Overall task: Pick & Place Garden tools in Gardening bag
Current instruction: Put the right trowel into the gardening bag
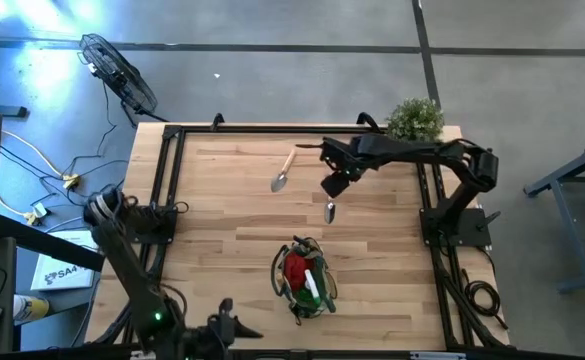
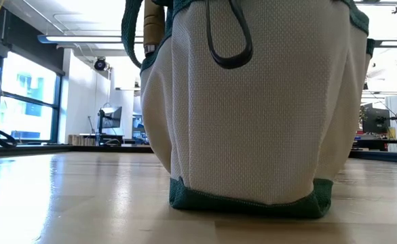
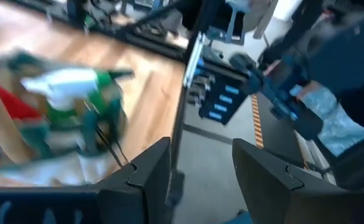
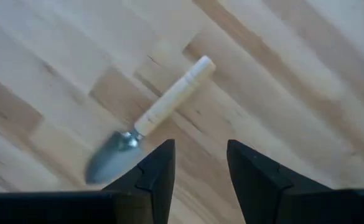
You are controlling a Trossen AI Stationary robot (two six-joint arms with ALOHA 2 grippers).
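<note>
You see one gardening bag standing near the front middle of the table, its pale fabric and green base trim filling the low view. It holds one red cone-shaped piece and one green-and-white spray bottle; other contents cannot be told apart. One trowel with a pale wooden handle lies flat on the bare wood toward the back, well apart from the bag. The right gripper hangs above it, jaws partly open and empty. The left gripper sits at the front edge near the bag, jaws partly open, gripping nothing. One bushy plant stands at the back right corner. One white box on the floor reads "SA4".
</note>
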